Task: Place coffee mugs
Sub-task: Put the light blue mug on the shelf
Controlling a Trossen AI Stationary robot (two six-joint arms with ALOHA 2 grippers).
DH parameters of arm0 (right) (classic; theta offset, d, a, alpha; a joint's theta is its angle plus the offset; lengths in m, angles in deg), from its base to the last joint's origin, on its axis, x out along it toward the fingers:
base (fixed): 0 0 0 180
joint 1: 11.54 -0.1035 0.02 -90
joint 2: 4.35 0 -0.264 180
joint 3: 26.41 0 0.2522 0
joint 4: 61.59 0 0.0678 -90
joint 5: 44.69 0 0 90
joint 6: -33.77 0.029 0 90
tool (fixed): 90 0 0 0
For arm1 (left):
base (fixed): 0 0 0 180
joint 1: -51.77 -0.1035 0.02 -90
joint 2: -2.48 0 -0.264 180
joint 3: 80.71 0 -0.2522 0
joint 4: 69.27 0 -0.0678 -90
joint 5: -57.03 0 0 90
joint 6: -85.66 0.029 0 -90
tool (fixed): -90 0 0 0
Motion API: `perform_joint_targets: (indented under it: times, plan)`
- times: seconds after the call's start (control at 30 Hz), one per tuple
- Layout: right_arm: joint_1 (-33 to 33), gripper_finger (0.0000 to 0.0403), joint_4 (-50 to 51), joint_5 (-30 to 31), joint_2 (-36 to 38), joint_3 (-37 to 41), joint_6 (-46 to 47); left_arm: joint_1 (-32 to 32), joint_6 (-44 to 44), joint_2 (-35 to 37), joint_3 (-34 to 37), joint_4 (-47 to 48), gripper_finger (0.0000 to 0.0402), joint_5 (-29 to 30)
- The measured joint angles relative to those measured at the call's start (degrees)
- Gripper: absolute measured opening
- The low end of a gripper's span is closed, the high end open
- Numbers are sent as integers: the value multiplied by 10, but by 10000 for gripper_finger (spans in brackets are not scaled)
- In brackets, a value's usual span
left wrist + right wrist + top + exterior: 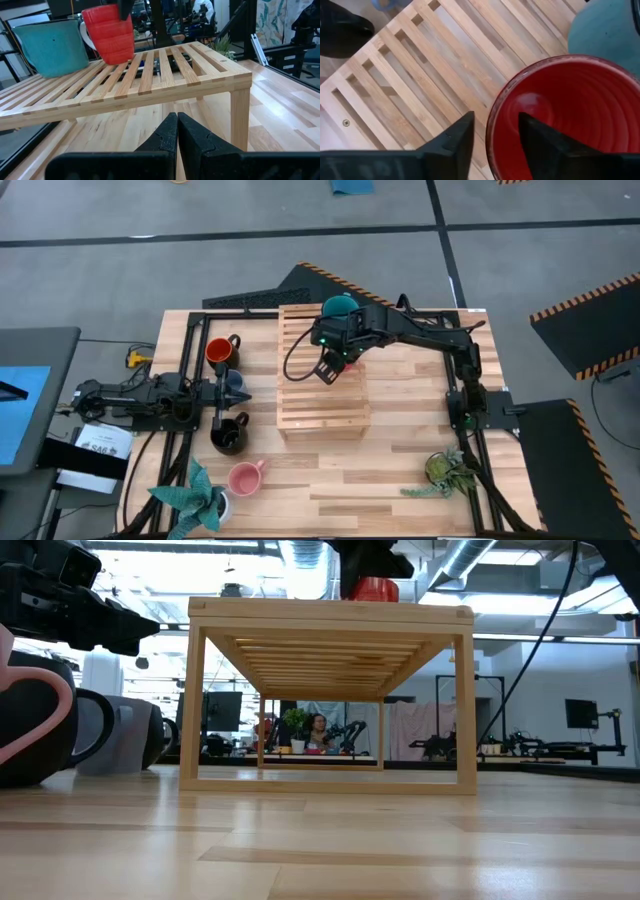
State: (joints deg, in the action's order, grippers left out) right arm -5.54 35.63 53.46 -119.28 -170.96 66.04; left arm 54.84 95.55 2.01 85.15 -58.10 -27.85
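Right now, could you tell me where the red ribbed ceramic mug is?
In the left wrist view, the red ribbed mug sits on the slatted wooden rack, beside the teal mug, right gripper straddling its rim.

1. Red mug (108, 34) — ribbed outside, glossy red inside, upright on the slatted wooden rack (322, 370) near its far end, one gripper finger inside its rim and one outside.
2. Teal mug (54, 47) — upright on the rack just beside the red one, at the far edge.
3. Black mug with orange inside (221, 352) — upright on the table left of the rack.
4. Grey-blue mug (230, 384) — just in front of it.
5. All-black mug (229, 434) — nearer still.
6. Pink mug (244, 477) — near the front edge.
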Motion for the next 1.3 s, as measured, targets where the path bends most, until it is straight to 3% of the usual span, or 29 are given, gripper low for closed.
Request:
perform_joint_targets:
  times: [0.27, 0.5, 0.97, 1.03, 1.2, 1.3]
  plan:
    - [6, 241, 3, -4, 0, -2, -30, 0, 0, 0, 0, 0, 0, 0]
    - [8, 244, 9, -5, 0, -42, -68, 0, 0, 0, 0, 0, 0, 0]
    - [2, 244, -23, -4, 51, -42, -124, 0, 0, 0, 0, 0, 0, 0]
    - [-5, 244, -6, 9, 60, -42, -141, 0, 0, 0, 0, 0, 0, 0]
    - [-38, 244, 69, 112, 72, -41, -159, 0, 0, 0, 0, 0, 0, 0]
    - [-49, 244, 63, 126, 92, -26, -163, 0, 0, 0, 0, 0, 0, 0]
